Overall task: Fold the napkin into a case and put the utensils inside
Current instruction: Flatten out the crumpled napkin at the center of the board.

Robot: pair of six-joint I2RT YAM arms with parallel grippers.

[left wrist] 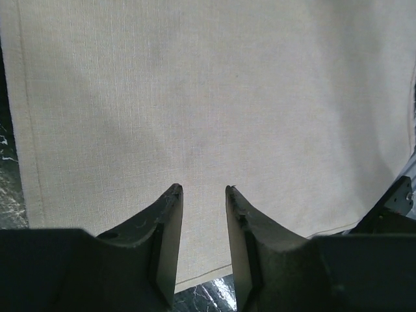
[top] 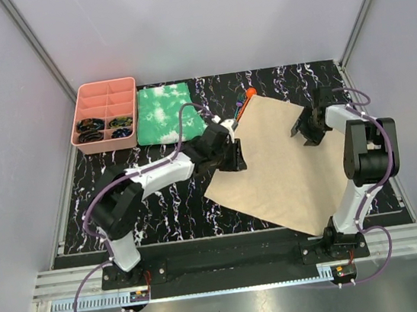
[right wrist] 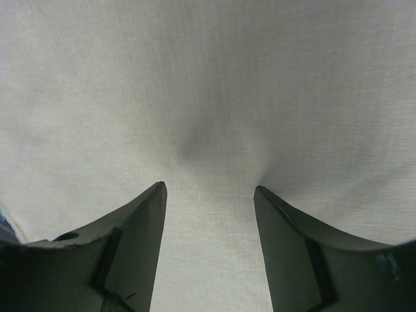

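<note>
The tan napkin [top: 287, 169] lies spread flat and turned at an angle on the dark marbled table. My left gripper [top: 233, 156] hovers over its left edge. In the left wrist view this gripper [left wrist: 203, 190] is open, with only the cloth [left wrist: 214, 97] and its hemmed edge beneath. My right gripper [top: 307, 134] is over the napkin's upper right part. It stands open [right wrist: 209, 187] just above the cloth [right wrist: 208, 84], which dimples slightly near one fingertip. The orange spoon [top: 249, 91] and the slim blue utensil [top: 239, 110] lie at the napkin's far left corner, partly hidden.
A green-and-white mottled cloth [top: 163, 113] lies at the back, left of the utensils. A pink compartment tray [top: 102, 93] with dark items stands at the back left. Bare marbled table [top: 161, 208] shows left of the napkin.
</note>
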